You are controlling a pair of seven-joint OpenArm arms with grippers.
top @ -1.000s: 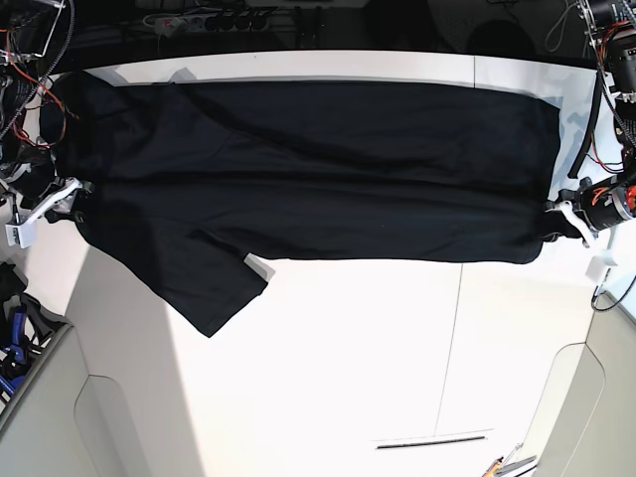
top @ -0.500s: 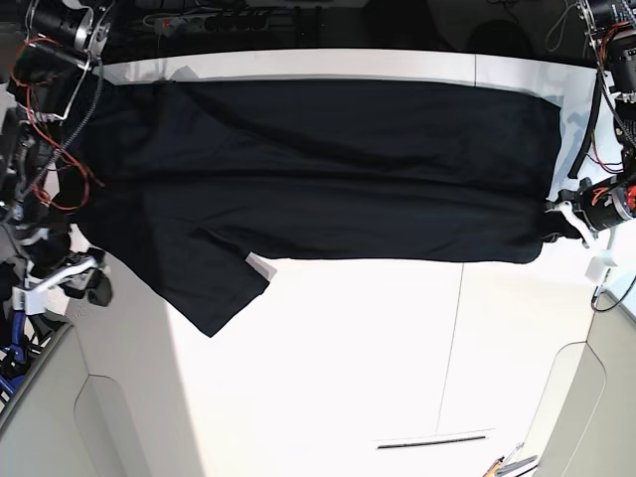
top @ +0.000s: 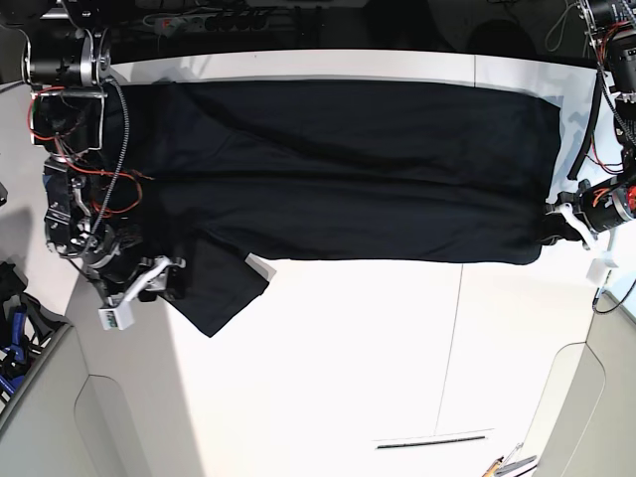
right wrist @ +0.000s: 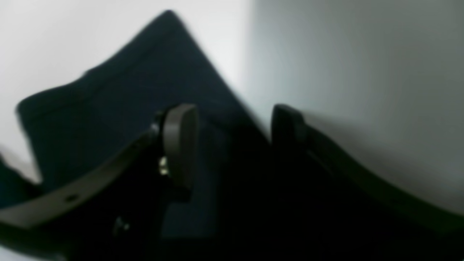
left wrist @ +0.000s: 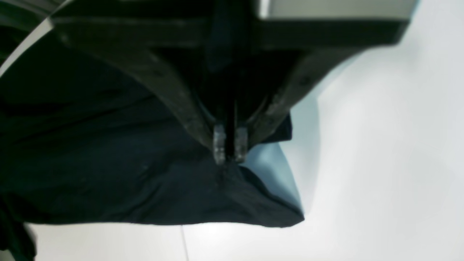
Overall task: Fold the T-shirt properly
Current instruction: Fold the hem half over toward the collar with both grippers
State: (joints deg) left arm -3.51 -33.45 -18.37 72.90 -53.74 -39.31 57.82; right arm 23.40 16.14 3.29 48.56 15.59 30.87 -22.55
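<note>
- Left wrist view: we see the left gripper (left wrist: 230,154) with its jaws pressed together on a pinch of the T-shirt (left wrist: 108,159). The black cloth spreads from the tips toward 9 o'clock and bunches in a fold toward 5 o'clock. White bench (left wrist: 380,163) fills the side toward 3 o'clock.
- Right wrist view: we see the right gripper (right wrist: 232,141) with its jaws standing wide apart and nothing between them. One fingertip (right wrist: 180,141) hangs over the cloth, the other over its edge, though the blur hides whether either touches. A pointed part of the T-shirt (right wrist: 119,119) runs up toward 12 o'clock, with pale bench (right wrist: 344,65) toward 2 o'clock.
- Base view: we find the T-shirt (top: 348,169) spread wide across the far half of the bench (top: 397,348), one sleeve hanging toward 7 o'clock. The left gripper (top: 556,224) sits at the shirt's 3 o'clock edge, clamped on the cloth. The right gripper (top: 164,278) is at the 8 o'clock side, just beside the sleeve, holding nothing.
</note>
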